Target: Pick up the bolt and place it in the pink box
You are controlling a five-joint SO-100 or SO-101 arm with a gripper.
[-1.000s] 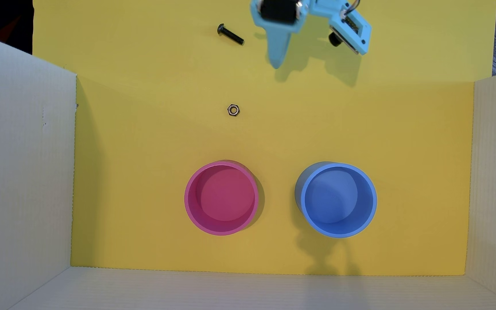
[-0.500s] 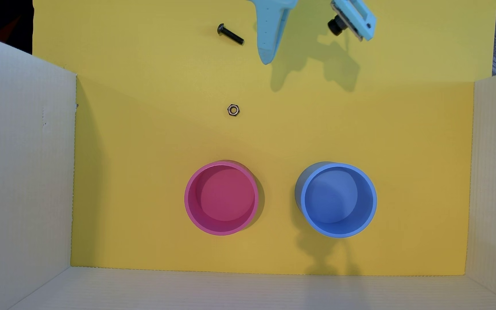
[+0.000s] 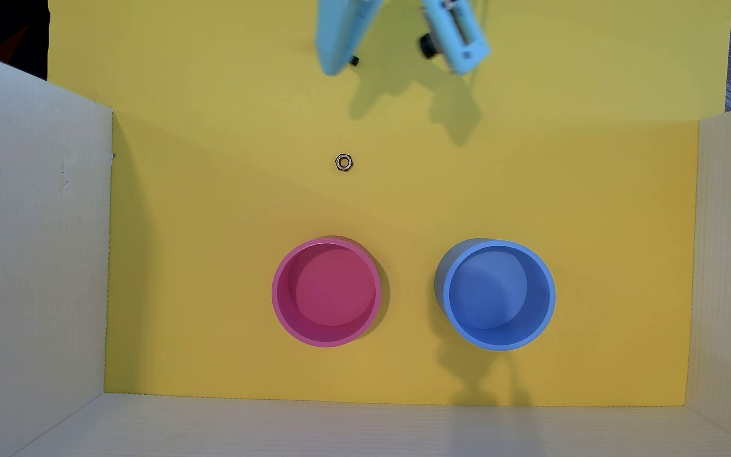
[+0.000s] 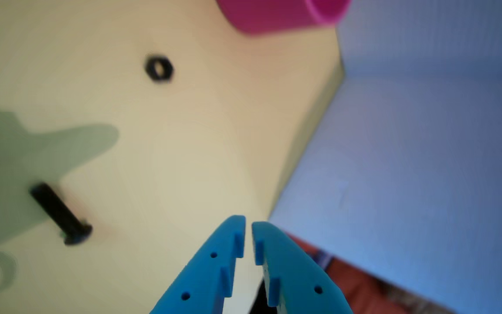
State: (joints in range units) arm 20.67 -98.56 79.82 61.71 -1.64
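In the overhead view my light-blue gripper hangs at the top edge, over the bolt, of which only the shaft's end peeks out. The wrist view shows the whole black bolt lying flat on the yellow floor, left of my gripper. The fingertips are almost together with nothing between them. The pink box stands upright at the lower middle, far from the gripper. Its side shows at the top of the wrist view as the pink box.
A small hex nut lies between the bolt and the pink box, and the same nut shows in the wrist view. A blue round cup stands right of the pink box. White corrugated walls enclose the yellow floor on three sides.
My gripper has swung left across the top of the overhead view and now covers most of the bolt. Bolt, nut and both cups have not moved.
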